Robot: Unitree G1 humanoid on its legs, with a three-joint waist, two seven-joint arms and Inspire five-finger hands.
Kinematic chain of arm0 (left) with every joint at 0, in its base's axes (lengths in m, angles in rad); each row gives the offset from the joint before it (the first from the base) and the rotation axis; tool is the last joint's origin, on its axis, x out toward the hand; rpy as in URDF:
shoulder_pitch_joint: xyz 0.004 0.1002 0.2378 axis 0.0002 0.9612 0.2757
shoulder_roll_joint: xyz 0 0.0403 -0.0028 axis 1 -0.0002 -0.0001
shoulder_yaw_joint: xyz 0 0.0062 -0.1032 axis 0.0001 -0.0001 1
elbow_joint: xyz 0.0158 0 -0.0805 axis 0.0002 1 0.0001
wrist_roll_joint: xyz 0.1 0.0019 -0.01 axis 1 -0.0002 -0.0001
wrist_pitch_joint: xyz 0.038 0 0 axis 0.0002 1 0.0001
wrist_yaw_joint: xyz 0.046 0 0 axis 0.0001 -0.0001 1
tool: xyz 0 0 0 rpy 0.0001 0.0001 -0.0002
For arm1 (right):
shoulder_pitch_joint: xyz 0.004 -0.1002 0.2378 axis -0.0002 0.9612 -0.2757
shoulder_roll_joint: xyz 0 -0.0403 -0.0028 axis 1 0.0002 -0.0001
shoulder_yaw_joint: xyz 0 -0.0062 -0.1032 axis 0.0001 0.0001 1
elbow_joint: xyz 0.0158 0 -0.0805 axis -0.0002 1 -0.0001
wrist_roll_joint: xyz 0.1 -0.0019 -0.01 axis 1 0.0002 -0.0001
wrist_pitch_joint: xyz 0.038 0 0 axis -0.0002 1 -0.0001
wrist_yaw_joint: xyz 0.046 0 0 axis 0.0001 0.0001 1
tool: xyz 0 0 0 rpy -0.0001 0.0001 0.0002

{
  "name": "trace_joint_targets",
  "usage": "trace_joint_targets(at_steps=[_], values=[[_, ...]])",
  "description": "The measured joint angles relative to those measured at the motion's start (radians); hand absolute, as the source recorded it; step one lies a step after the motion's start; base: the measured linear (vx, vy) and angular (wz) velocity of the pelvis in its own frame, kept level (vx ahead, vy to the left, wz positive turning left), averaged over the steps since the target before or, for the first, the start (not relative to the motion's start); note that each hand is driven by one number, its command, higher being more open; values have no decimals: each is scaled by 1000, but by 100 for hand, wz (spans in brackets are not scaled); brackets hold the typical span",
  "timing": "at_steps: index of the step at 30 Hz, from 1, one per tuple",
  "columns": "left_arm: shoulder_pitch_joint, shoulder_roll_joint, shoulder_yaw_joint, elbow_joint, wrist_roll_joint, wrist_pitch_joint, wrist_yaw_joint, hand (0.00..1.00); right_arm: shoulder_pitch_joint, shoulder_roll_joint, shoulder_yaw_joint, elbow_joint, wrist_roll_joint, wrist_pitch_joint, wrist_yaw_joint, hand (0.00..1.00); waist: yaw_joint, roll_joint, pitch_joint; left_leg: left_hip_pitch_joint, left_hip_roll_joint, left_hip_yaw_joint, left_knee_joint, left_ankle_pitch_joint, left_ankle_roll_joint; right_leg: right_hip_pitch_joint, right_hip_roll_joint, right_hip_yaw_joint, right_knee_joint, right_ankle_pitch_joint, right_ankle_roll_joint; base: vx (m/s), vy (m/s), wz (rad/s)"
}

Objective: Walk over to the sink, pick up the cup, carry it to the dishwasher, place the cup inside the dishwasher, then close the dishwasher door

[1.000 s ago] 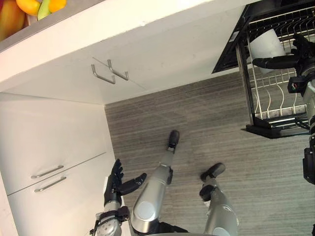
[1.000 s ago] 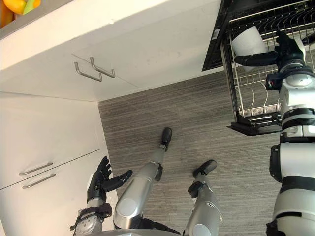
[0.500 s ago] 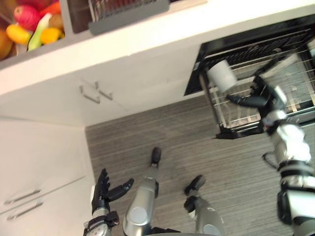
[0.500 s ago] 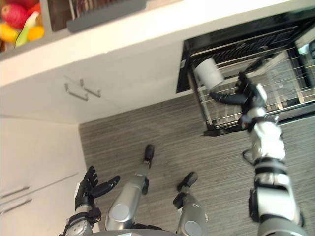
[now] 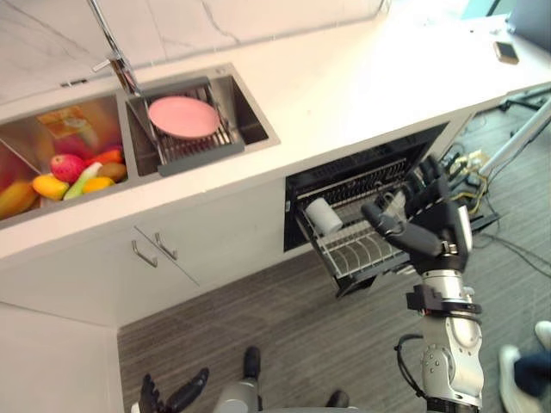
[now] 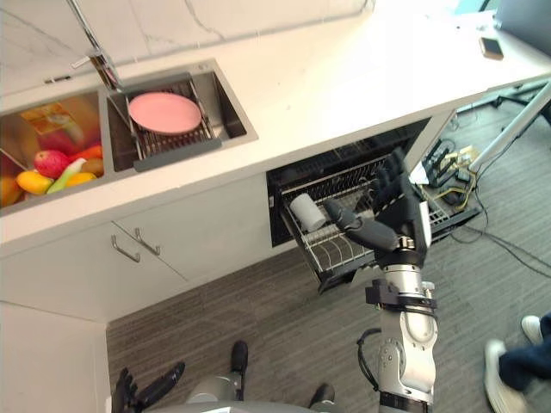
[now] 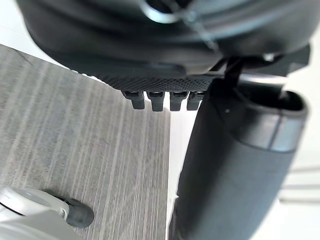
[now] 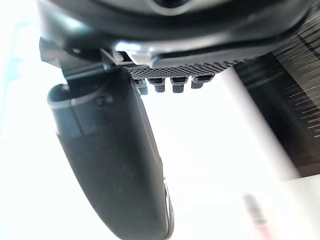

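Note:
A white cup (image 5: 324, 216) lies on its side in the pulled-out wire rack (image 5: 362, 249) of the open dishwasher (image 5: 366, 176) under the counter. My right hand (image 5: 428, 225) is raised in front of the rack, fingers spread and straight, holding nothing; it stands a little to the right of the cup (image 6: 305, 211) and apart from it. My left hand (image 5: 168, 397) hangs low by the floor at the lower left, fingers straight and empty. In the right wrist view the right hand (image 8: 120, 165) shows its thumb extended.
The sink (image 5: 245, 120) holds a pink plate (image 5: 183, 116) on a drying rack; a second basin (image 5: 60, 129) to the left holds fruit (image 5: 65, 176). White cabinet doors with handles (image 5: 155, 251) stand left of the dishwasher. Cables (image 5: 482, 224) and a person's shoe (image 5: 515, 370) are at the right.
The camera has swung upward, bringing the counter and sink into view. My right hand has drawn back from the cup, which stays in the rack. The left hand stays low.

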Motion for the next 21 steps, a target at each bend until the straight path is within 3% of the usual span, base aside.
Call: trace_joint_targets(at_steps=[2, 3, 4, 6, 11, 13, 14, 15, 16, 17, 18, 19, 21], values=[[18, -7, 31, 4, -7, -1, 3, 100, 13, 13, 0, -49, 48, -62, 21, 100, 1, 2, -17, 10, -13, -21, 0, -12, -1, 29, -10, -30, 3, -9, 9, 60, 26, 42], [26, -10, 56, 11, -17, -5, 3, 100, 17, 13, -6, -66, 67, -98, 29, 100, -3, 3, -20, 18, -19, -6, 4, -27, 16, 52, -22, -54, 10, -17, 18, 26, 37, 58], [27, -11, 70, 18, -23, -8, 3, 100, 18, 15, -15, -74, 67, -113, 30, 100, -8, 2, -20, 16, -14, 39, 16, -34, 23, 67, -29, -76, 12, -20, 22, 11, 69, 89], [29, -14, 107, 47, -21, -20, -2, 100, 21, 7, -90, -104, 61, -166, 1, 100, -16, -3, -16, -9, 10, 231, 94, -55, 45, 131, -64, -170, 15, -26, 51, 17, 119, 116], [34, -23, 136, 121, 49, -28, 16, 100, 11, -11, -113, -158, -28, -183, -82, 100, 14, -4, -12, -16, -48, 256, 133, -99, 80, 155, -140, -209, 66, -38, 83, 39, 144, 42], [20, -16, 116, 143, 85, -17, 20, 100, 13, -10, -114, -166, -32, -183, -85, 100, 7, -16, -6, -8, -71, 253, 129, -108, 84, 154, -176, -208, 116, -47, 82, 34, 105, 34], [8, -7, 91, 157, 104, -8, 20, 100, 21, -10, -117, -165, -32, -182, -99, 100, -11, -8, -9, 9, -76, 251, 111, -109, 85, 133, -211, -191, 228, -60, 47, 52, 139, 59], [0, -2, 67, 159, 114, -4, 18, 100, 31, -7, -119, -165, -29, -182, -115, 100, -27, -4, -11, 26, -76, 250, 93, -108, 84, 94, -241, -140, 347, -67, -18, 69, 163, 66], [-5, 14, 44, 153, 126, -3, 0, 100, 35, -6, -120, -158, -23, -182, -133, 100, -48, -8, -9, 46, -72, 229, 74, -108, 84, -4, -256, 38, 522, -28, -108, 73, 153, 46], [-10, 22, 36, 148, 125, 0, -5, 100, 36, -6, -120, -156, -23, -182, -138, 100, -57, -4, -9, 53, -70, 215, 68, -108, 86, -39, -252, 109, 579, -16, -111, 100, 127, 40], [-22, 34, 27, 140, 124, 3, -5, 100, 45, -1, -117, -156, -24, -183, -138, 100, -73, -12, 4, 55, -70, 188, 66, -110, 92, -82, -226, 196, 649, -44, -87, 106, 68, 49], [-45, 51, 25, 133, 124, 3, -4, 100, 66, 1, -118, -157, -24, -187, -139, 100, -88, -32, 13, 61, -72, 156, 61, -109, 99, -110, -179, 254, 693, -119, -59, 111, 43, 61], [-72, 67, 8, 126, 127, 3, -5, 100, 99, 4, -114, -161, -24, -187, -136, 100, -95, -49, 23, 87, -73, 137, 59, -111, 112, -124, -123, 256, 680, -206, -46, 114, 22, 43]])
